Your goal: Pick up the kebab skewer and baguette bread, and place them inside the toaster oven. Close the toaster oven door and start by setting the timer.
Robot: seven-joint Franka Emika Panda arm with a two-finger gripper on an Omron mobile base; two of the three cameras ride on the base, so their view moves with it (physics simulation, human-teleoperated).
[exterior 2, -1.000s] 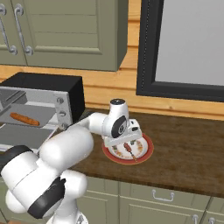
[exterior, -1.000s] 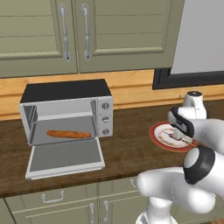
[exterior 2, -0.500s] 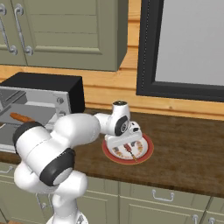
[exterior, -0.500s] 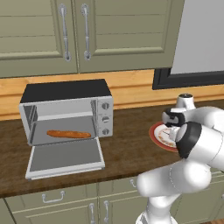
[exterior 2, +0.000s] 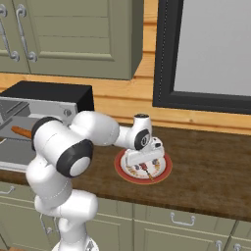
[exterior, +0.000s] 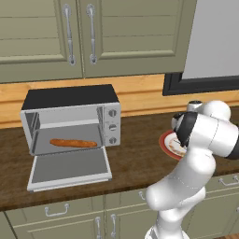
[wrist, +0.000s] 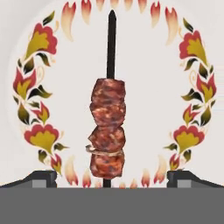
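- Where the left base view looks across the counter, the toaster oven (exterior: 70, 119) sits at centre left, its toaster oven door (exterior: 69, 167) folded down flat, and the baguette bread (exterior: 73, 143) lies inside on the rack.
- From the right base view, the gripper (exterior 2: 143, 166) hangs low over a red-rimmed plate (exterior 2: 164, 169) at frame centre.
- Up close in the hand view, the kebab skewer (wrist: 107, 131) lies on that plate: a thin dark stick with reddish-brown chunks. The fingertips (wrist: 40, 178) stand wide apart on either side, grasping nothing.
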